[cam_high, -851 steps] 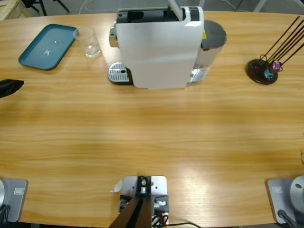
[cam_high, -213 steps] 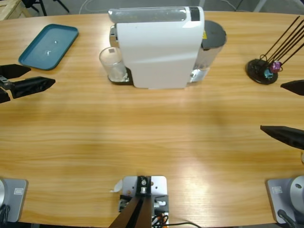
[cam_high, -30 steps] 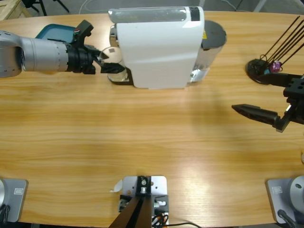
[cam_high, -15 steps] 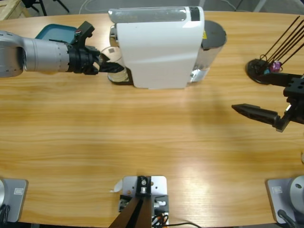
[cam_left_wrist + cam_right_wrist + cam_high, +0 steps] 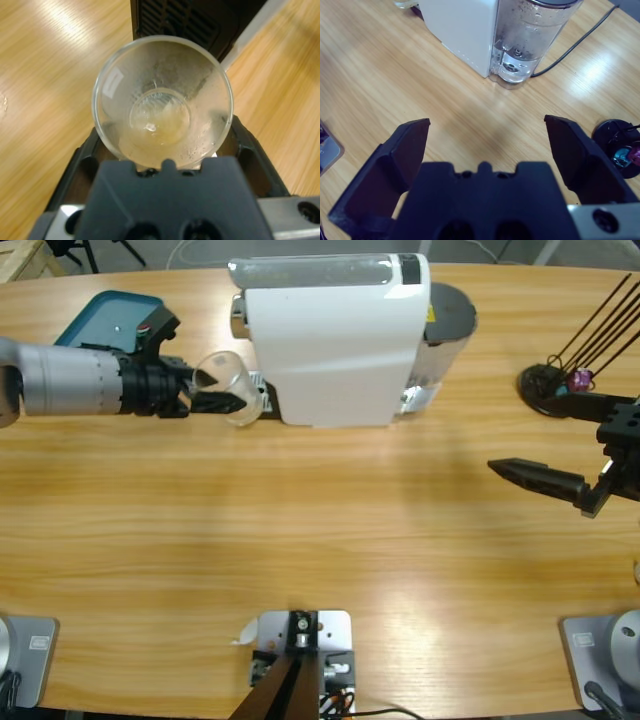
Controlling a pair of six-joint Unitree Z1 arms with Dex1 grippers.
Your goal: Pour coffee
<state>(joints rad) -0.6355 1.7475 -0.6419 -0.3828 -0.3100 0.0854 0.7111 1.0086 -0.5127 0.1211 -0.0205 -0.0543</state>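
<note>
A small clear tumbler [image 5: 226,386] hangs just left of the white coffee machine [image 5: 335,340], off its drip tray [image 5: 263,400], with my left gripper [image 5: 215,398] shut on it. In the left wrist view I look down into the tumbler [image 5: 162,100]; a shallow pale amber pool of coffee [image 5: 161,121] lies in its base, and mist clings to the walls. The left gripper [image 5: 162,132] has a black jaw on each side of the glass. My right gripper [image 5: 520,435] hovers open at the right of the table, far from the machine, with nothing between its jaws [image 5: 486,125].
A teal tray [image 5: 110,322] lies at the back left, behind the left arm. A black stand with thin rods [image 5: 552,388] sits at the back right, close to the right gripper. The machine's water tank [image 5: 530,40] and cable show in the right wrist view.
The left gripper has drawn back to the left with the tumbler, taking it off the drip tray and away from the machine. The right arm has come down into view and opened its gripper.
</note>
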